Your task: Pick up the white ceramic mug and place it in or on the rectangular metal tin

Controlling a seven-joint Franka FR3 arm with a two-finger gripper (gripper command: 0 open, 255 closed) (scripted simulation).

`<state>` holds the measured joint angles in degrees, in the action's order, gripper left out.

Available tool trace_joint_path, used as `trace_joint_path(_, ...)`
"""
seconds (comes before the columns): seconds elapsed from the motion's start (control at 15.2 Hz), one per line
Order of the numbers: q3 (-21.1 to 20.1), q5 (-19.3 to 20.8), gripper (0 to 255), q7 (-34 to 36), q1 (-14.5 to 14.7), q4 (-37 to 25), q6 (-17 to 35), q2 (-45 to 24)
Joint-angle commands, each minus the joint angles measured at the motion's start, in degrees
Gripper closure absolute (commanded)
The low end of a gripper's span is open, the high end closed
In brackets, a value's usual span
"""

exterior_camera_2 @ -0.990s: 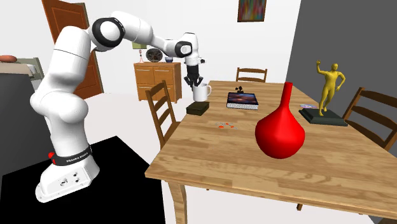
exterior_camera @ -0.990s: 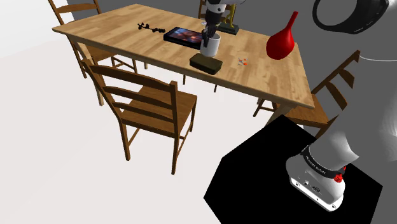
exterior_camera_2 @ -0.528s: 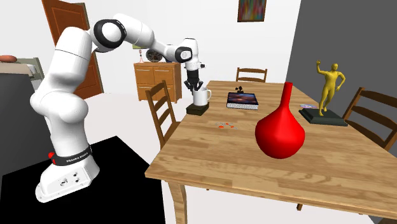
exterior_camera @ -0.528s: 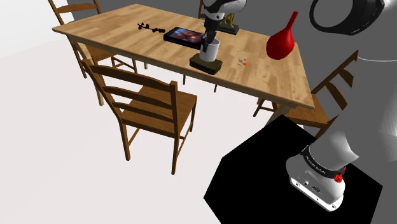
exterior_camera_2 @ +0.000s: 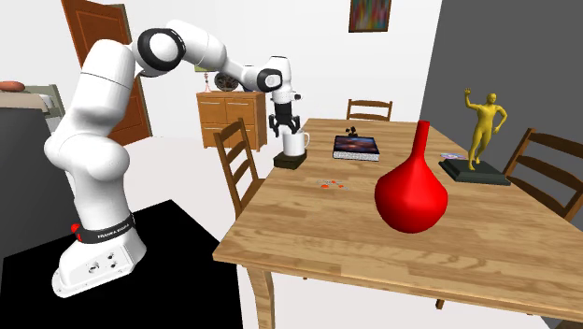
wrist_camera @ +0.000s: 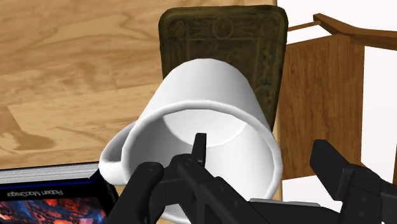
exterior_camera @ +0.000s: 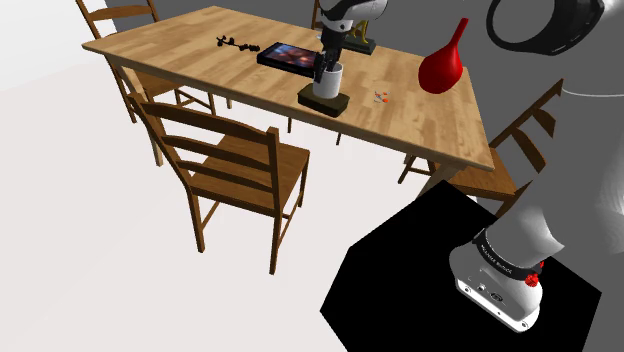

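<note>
The white mug [exterior_camera: 329, 80] stands upright on the dark rectangular tin [exterior_camera: 322, 100] near the wooden table's edge. In the second exterior view the mug [exterior_camera_2: 295, 144] rests on the tin [exterior_camera_2: 289, 161] with its handle toward the book. My gripper [exterior_camera: 326, 63] hangs just over the mug's rim, pointing down, seen also as the black gripper [exterior_camera_2: 284, 127]. From the wrist, the gripper [wrist_camera: 262, 146] is open: one finger sits inside the mug [wrist_camera: 210, 95], the other outside its wall, neither pressing it. The embossed tin [wrist_camera: 219, 32] shows beyond the mug.
A picture book [exterior_camera: 289, 55] lies just behind the tin. A red vase [exterior_camera: 442, 62], a yellow figurine [exterior_camera_2: 482, 131] on a dark base, small orange bits [exterior_camera: 381, 98] and a small black object [exterior_camera: 233, 43] share the table [exterior_camera: 200, 50]. Wooden chairs [exterior_camera: 230, 160] stand around it.
The gripper lowered the mug onto the tin, then its fingers parted and let go of the mug's rim.
</note>
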<state>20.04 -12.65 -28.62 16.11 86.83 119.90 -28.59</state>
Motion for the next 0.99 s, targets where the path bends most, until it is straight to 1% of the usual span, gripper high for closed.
trace_joint_path(0.0, 0.0, 0.0, 0, 0.0, 0.0, 0.0, 0.0, 0.0)
trace_joint_path(0.13, 0.0, 0.0, 0, 0.0, 0.0, 0.0, 0.0, 0.0)
trace_joint_path(0.4, 0.6, 1.2, 0, 0.8, 0.2, -3.0, -5.7, 2.9)
trace_joint_path(0.92, 0.6, 1.2, 0, 0.8, 0.2, -3.0, -5.7, 2.9)
